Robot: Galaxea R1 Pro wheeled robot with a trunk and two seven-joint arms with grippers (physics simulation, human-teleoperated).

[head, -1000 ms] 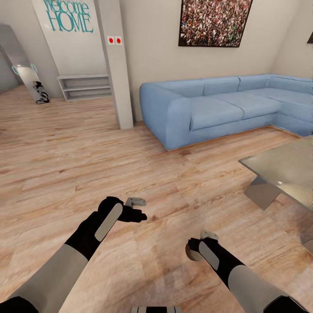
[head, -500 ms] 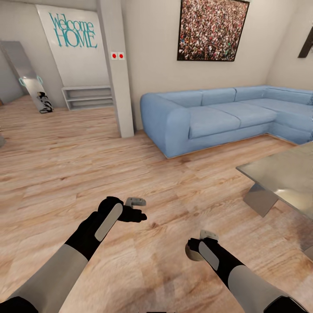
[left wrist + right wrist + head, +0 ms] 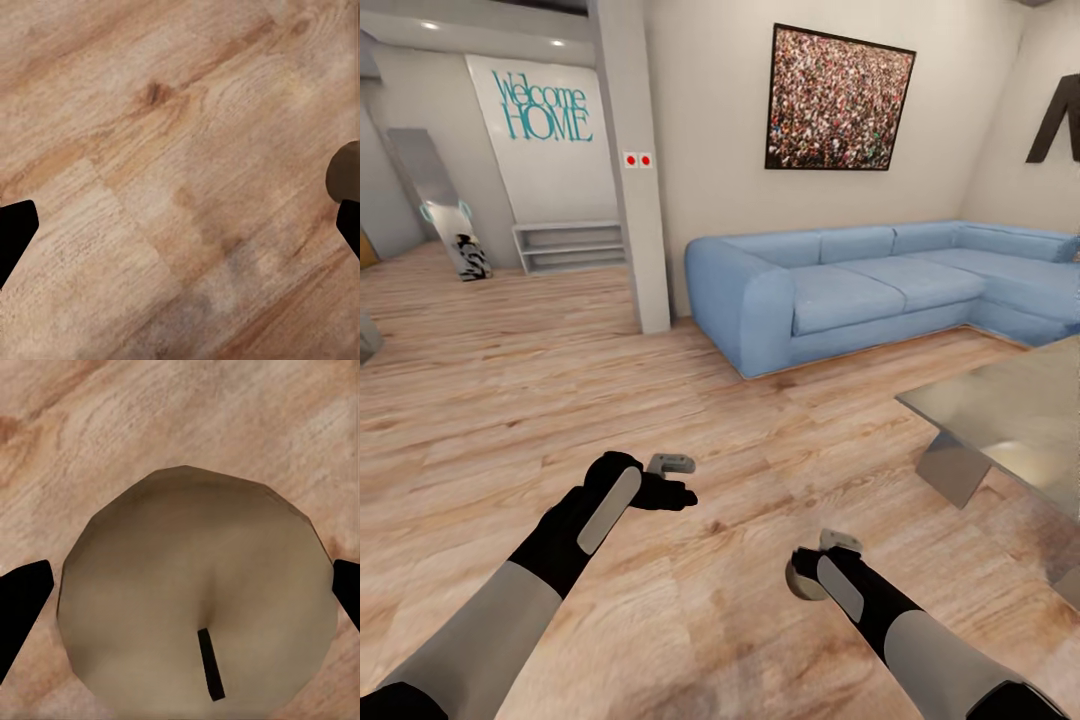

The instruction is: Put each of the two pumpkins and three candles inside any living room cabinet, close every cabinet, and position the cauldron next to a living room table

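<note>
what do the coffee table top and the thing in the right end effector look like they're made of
Coffee table: the top looks like grey glass, glossy and reflective, on an angled grey base, possibly metal. Candle between the right end effector's fingers: matte beige body with a dished top and a short dark wick, so probably wax.

Both arms reach forward and low. The left gripper [image 3: 678, 490] points toward 2 o'clock, fingers spread wide; the right gripper [image 3: 807, 578] grips a candle [image 3: 196, 600].

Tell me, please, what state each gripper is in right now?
Left gripper: open, holding nothing.
Right gripper: shut on a beige candle.
</note>
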